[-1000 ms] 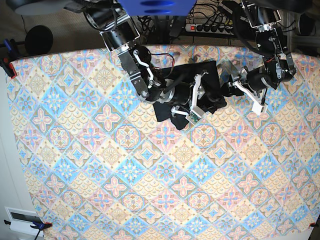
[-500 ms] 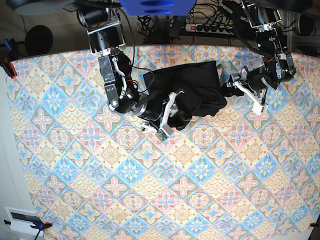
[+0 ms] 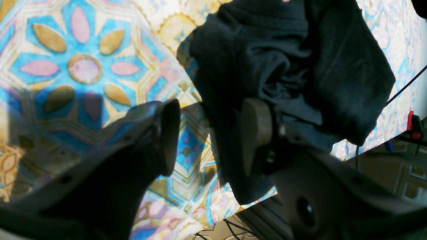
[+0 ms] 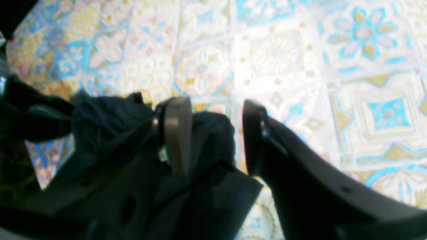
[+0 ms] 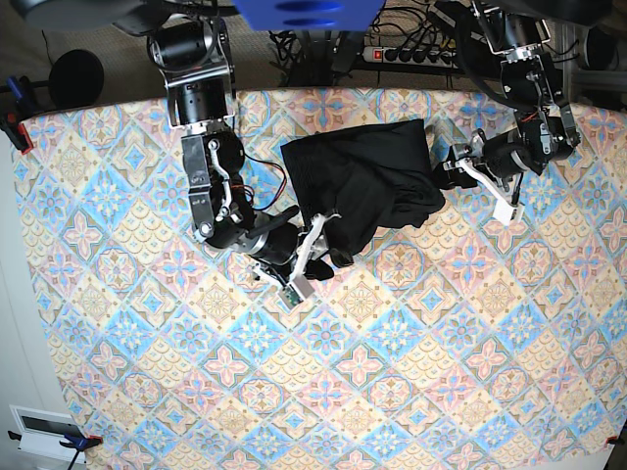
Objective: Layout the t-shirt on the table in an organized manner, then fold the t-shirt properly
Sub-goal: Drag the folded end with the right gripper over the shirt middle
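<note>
**Black t-shirt bunched near the table's far edge, both grippers parted**

While the black t-shirt (image 5: pixel 367 181) lies crumpled on the patterned table (image 5: pixel 411 362) close to its far edge, the two arms sit at either side of it. Seen from the base camera, the garment is a wrinkled, uneven heap with one corner drawn out toward the right gripper (image 5: pixel 315 257), which hangs well above the cloth at that corner. From the right wrist camera, its jaws stand apart with black fabric and bare tablecloth showing between them, and nothing is pinched. Over at the opposite side, the left gripper (image 5: pixel 475 176) sits just beside the shirt's edge. Its wrist camera shows the jaws partly open, with one fingertip (image 3: pixel 252 133) in front of the dark fabric and the other finger (image 3: pixel 168 133) over the table's pattern, gripping nothing.
</note>
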`<move>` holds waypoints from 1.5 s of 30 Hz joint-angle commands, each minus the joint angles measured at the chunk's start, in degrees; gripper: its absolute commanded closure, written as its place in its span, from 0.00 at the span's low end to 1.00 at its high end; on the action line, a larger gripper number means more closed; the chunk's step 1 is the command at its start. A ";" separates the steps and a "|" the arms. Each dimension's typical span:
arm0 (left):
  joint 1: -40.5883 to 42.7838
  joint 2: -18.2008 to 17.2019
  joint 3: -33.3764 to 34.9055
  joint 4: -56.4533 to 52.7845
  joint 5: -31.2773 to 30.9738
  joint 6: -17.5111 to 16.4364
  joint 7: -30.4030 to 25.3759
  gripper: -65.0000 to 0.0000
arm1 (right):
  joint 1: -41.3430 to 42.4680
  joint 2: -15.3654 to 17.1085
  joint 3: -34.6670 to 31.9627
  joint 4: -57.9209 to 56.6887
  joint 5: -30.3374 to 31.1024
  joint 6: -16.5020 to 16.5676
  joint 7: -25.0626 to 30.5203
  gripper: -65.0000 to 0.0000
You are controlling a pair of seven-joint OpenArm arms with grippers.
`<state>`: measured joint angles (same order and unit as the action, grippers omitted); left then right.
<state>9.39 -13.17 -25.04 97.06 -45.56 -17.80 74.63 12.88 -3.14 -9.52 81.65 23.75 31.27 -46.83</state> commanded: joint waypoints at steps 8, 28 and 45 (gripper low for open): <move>-0.73 -0.50 -0.15 0.83 -1.25 -0.18 -0.48 0.55 | 3.42 -0.42 -0.02 -6.26 1.00 0.51 1.86 0.62; -0.99 -0.50 -0.15 0.83 -1.25 -0.18 -0.48 0.55 | 3.42 -0.42 -0.46 -14.44 0.65 0.60 1.95 0.62; -0.99 -0.50 -0.15 0.83 -1.34 -0.26 -0.48 0.55 | 2.98 -0.42 -8.20 -4.24 1.00 0.60 2.21 0.96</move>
<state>8.95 -13.13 -25.04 97.06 -45.65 -17.85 74.61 13.65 -2.94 -17.93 76.14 22.90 31.33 -47.05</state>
